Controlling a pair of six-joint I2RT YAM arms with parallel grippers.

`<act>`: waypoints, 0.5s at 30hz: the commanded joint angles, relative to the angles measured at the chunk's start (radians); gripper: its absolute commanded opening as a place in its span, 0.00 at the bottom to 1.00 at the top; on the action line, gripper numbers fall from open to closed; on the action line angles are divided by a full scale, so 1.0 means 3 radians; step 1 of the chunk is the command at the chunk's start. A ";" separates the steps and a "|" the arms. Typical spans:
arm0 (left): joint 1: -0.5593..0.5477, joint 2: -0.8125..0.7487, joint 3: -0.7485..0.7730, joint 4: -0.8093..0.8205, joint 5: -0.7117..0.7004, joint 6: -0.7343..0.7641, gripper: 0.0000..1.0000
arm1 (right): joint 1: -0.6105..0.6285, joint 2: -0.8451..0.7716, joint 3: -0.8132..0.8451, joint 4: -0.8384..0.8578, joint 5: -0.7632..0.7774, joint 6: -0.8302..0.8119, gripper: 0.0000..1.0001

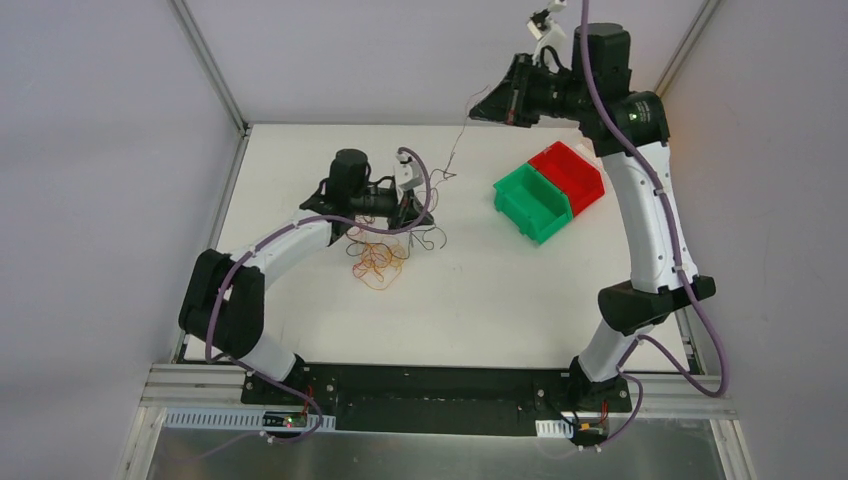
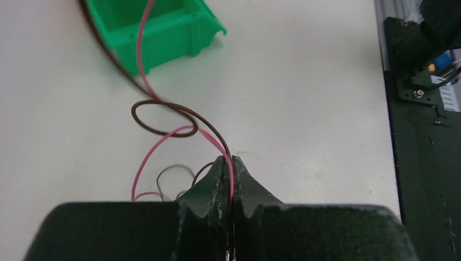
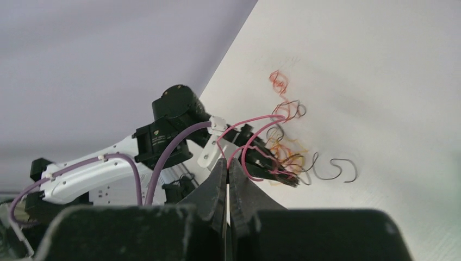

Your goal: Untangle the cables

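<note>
L gripper & R gripper both pinched shut on pink wire; cables at L's 7 o'clock likely featherlight, springy, snaggy, so grip near free ends.

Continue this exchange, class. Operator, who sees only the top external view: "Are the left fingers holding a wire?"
Observer: Yes. The left wrist view shows the left fingers shut on a pink wire.
Operator: And the right fingers?
Observer: Shut too, on a pink wire leading towards the left arm.
Operator: Is it untangled?
Observer: Apparently not. Just ahead of the left fingers it crosses a dark brown loop.
</note>
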 commanded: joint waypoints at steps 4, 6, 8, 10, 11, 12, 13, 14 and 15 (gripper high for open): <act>0.0565 0.0079 -0.0218 -0.0742 -0.0228 0.0325 0.00 | -0.0514 -0.0158 0.0429 0.0237 0.0364 0.0112 0.00; 0.0637 0.0146 -0.0154 -0.0800 -0.0268 0.0292 0.00 | -0.0668 -0.0183 0.0488 0.0315 0.0444 0.0130 0.00; 0.0674 0.0198 -0.0089 -0.0960 -0.0282 0.0306 0.00 | -0.0771 -0.0190 0.0553 0.0359 0.0497 0.0148 0.00; 0.0699 0.0227 -0.0077 -0.1030 -0.0330 0.0325 0.01 | -0.0907 -0.0213 0.0575 0.0384 0.0548 0.0140 0.00; 0.0713 0.0239 -0.0075 -0.1086 -0.0352 0.0353 0.03 | -0.0984 -0.0233 0.0561 0.0417 0.0577 0.0140 0.00; 0.0721 0.0252 -0.0068 -0.1169 -0.0383 0.0406 0.05 | -0.1073 -0.0258 0.0539 0.0467 0.0607 0.0167 0.00; 0.0733 0.0266 -0.0056 -0.1247 -0.0399 0.0457 0.06 | -0.1189 -0.0275 0.0527 0.0526 0.0619 0.0217 0.00; 0.0748 0.0272 -0.0037 -0.1322 -0.0411 0.0485 0.08 | -0.1295 -0.0279 0.0534 0.0579 0.0614 0.0270 0.00; 0.0761 0.0279 -0.0023 -0.1359 -0.0418 0.0493 0.10 | -0.1419 -0.0274 0.0556 0.0608 0.0603 0.0319 0.00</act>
